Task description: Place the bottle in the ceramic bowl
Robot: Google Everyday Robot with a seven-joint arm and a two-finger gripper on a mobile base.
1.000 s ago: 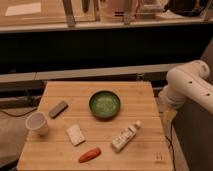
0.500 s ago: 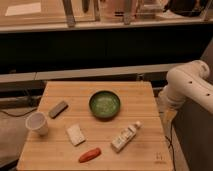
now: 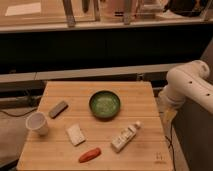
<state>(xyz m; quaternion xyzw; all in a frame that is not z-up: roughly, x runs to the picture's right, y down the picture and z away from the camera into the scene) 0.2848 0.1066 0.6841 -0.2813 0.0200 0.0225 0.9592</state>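
Observation:
The bottle (image 3: 125, 136), slim and white with a pale label, lies on its side on the wooden table (image 3: 142, 97), cap pointing to the back right. The ceramic bowl (image 3: 92, 101), dark green with a speckled inside, stands empty at the table's middle, just behind and left of the bottle. My white arm (image 3: 187, 85) shows, off the table's right edge. The gripper is in the picture, standing open, and every object rests on the table.
A white paper cup (image 3: 38, 123) stands at the left edge. A dark grey bar (image 3: 58, 108), a flat white block (image 3: 75, 134) and a red-orange oblong item (image 3: 89, 154) lie left of the bottle. A dark shelf runs behind the table.

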